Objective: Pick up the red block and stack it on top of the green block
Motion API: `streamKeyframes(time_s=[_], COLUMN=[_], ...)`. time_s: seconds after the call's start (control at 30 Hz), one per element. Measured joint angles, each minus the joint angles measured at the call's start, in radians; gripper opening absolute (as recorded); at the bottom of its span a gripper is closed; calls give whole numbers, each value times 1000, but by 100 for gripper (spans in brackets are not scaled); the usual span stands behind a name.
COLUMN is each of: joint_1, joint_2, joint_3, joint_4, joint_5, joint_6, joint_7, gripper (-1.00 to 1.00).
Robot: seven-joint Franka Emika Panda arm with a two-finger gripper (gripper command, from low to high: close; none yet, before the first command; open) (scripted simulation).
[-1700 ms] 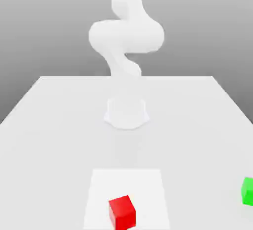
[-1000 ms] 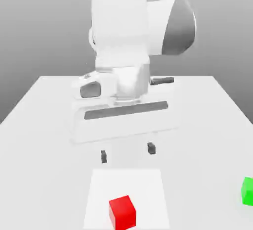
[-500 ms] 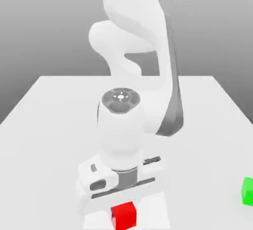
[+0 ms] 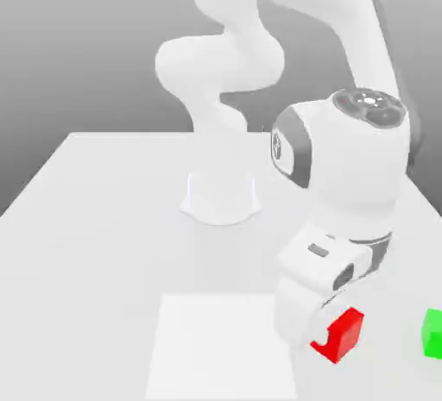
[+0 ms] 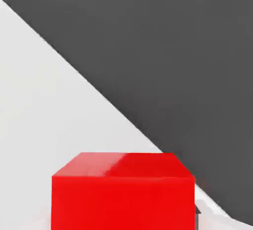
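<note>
The red block point(image 4: 343, 335) is held tilted at the tip of my gripper point(image 4: 331, 340), whose jaws are shut on it, to the exterior view's right of the white square point(image 4: 216, 347). The white hand point(image 4: 324, 283) leans over it from the upper left and covers part of the block. The green block point(image 4: 434, 333) sits on the table at the exterior view's right edge, a short gap to the right of the red block at about the same height in the picture. In the hand view the red block point(image 5: 122, 194) sits close up with the white table point(image 5: 44, 105) behind it.
The arm's round base point(image 4: 221, 197) stands at the middle back of the white table point(image 4: 86, 244). The table's right edge leaves the exterior view well above the green block. In the hand view the table's edge cuts diagonally against dark ground point(image 5: 173, 51).
The arm came down over the red block on the white square and its jaws closed on it. It has since carried the block off the square toward the exterior view's right, nearer the green block.
</note>
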Motion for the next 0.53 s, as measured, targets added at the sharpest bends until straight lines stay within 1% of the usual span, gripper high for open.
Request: streamKeyframes(time_s=[0.1, 0.13, 0.2, 0.23, 0.43, 0.53], joint_1=[83, 112, 144, 155, 160, 151], joint_2=[11, 41, 109, 141, 158, 95], joint_3=[76, 90, 88, 80, 76, 93], joint_4=[33, 48, 63, 66, 68, 65], joint_5=[-37, -59, -96, -110, -118, -91], joint_6=[-23, -8, 44, 73, 87, 29], joint_7=[-22, -20, -5, 3, 8, -12], gripper=[-100, -100, -100, 100, 100, 100])
